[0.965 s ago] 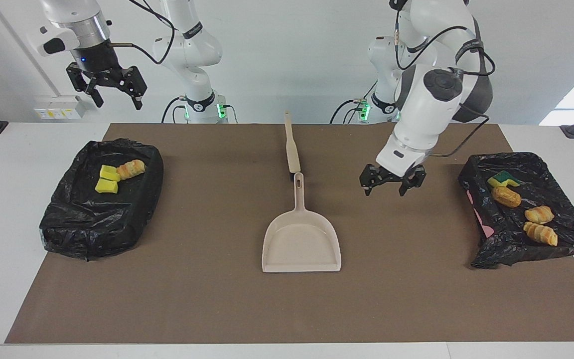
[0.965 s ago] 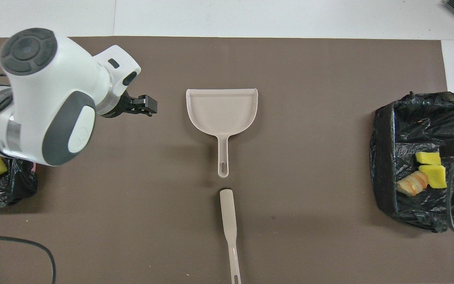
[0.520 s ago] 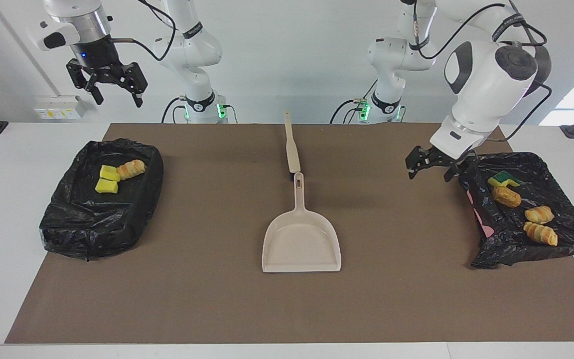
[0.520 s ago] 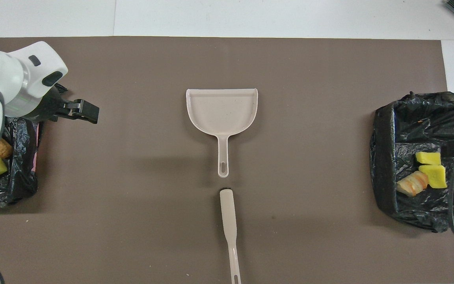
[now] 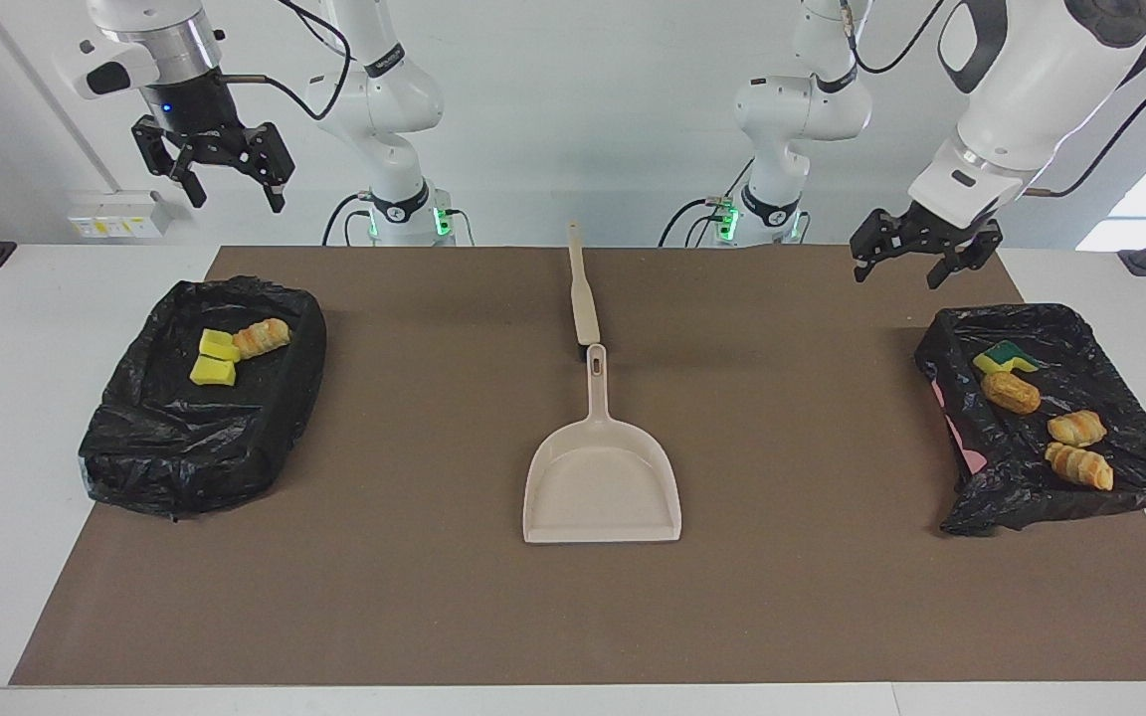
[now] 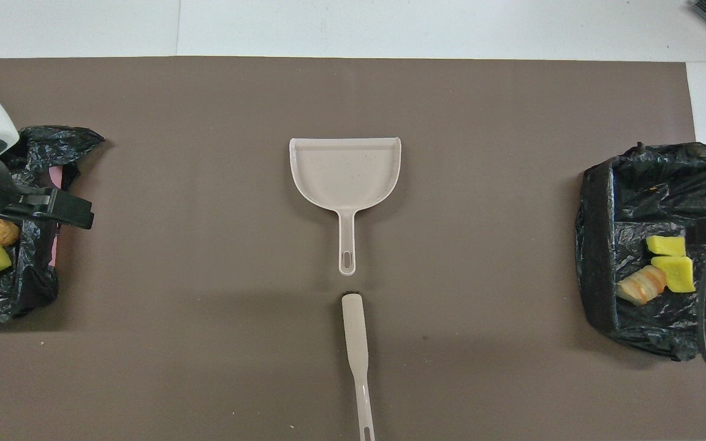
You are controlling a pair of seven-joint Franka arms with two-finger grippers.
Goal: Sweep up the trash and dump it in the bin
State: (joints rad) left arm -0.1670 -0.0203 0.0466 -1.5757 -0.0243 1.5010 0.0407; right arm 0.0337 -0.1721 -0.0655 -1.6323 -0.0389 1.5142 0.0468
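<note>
The trash lies in two black bag-lined bins. The bin at the left arm's end [image 5: 971, 487] [image 6: 34, 288] holds a yellow-green sponge [image 5: 1006, 356] and three tan bread pieces [image 5: 1076, 428]. The bin at the right arm's end [image 5: 185, 457] [image 6: 598, 257] holds two yellow sponge chunks [image 5: 213, 360] [image 6: 671, 263] and a croissant piece [image 5: 262, 338] [image 6: 638, 286]. My left gripper [image 5: 926, 261] [image 6: 77, 211] is open and empty, up in the air by the inner edge of its bin. My right gripper [image 5: 225, 174] is open and empty, waiting high over its bin's end of the table.
A beige dustpan [image 5: 601, 477] [image 6: 345, 174] lies mid-mat, its handle toward the robots. A beige brush handle [image 5: 583, 298] [image 6: 356, 343] lies in line with it, nearer to the robots. A brown mat [image 5: 414, 597] covers the white table.
My left gripper has risen from low over the mat beside the dustpan and swung toward its own end, to the edge of its bin. The right gripper rose slightly at first.
</note>
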